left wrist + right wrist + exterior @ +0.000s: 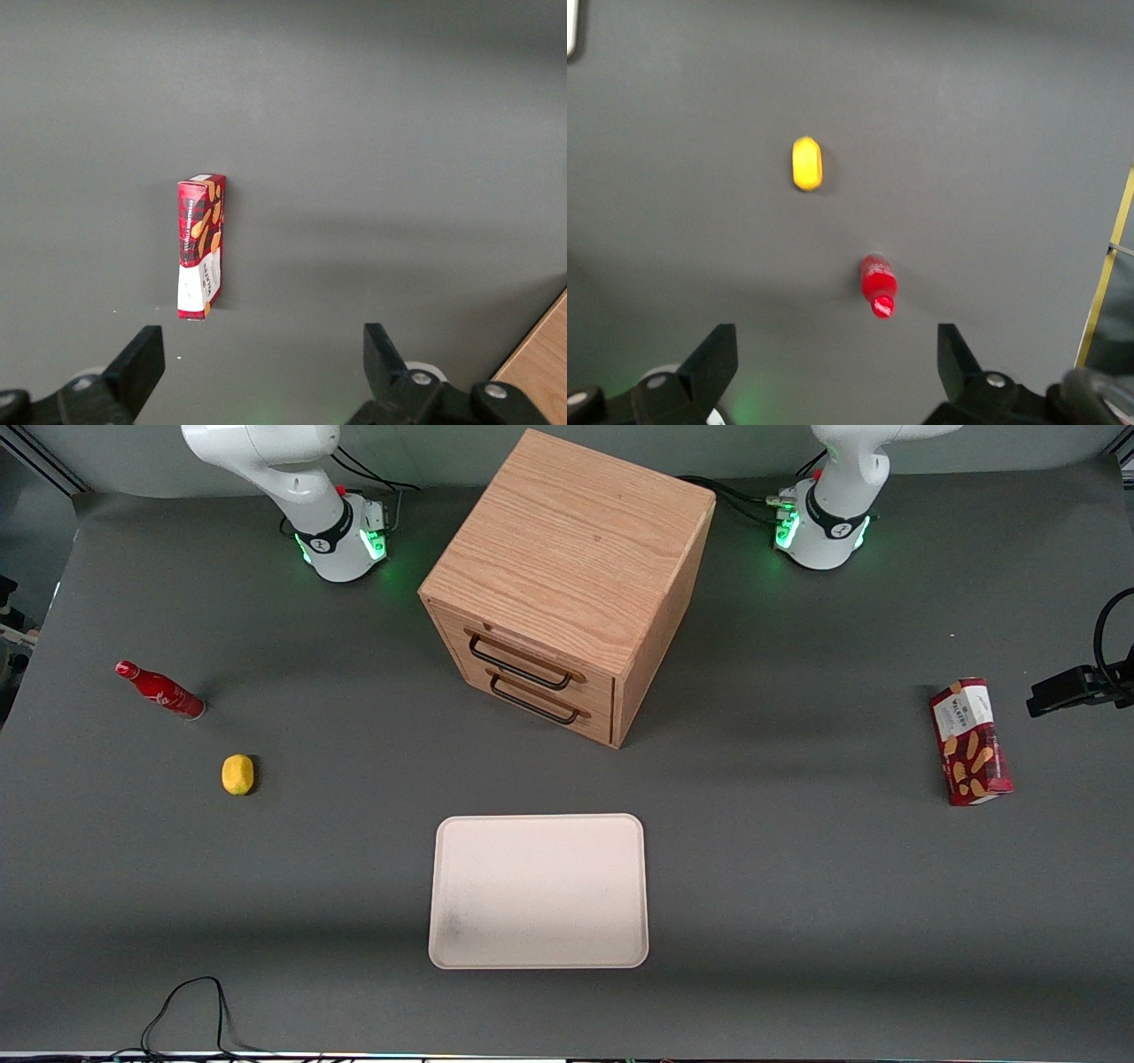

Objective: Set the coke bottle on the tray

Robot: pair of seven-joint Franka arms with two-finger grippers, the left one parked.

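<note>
Front view: nothing moved yet, the whole job lies ahead of me.
The coke bottle (160, 690) lies on the desk (797, 886) toward my end, near a yellow lemon (237, 774); the tray (539, 890) sits bare in front of the wooden drawer cabinet (567, 584). My claw (837, 363) hovers high above the bottle, fingers apart, holding nothing.
</note>
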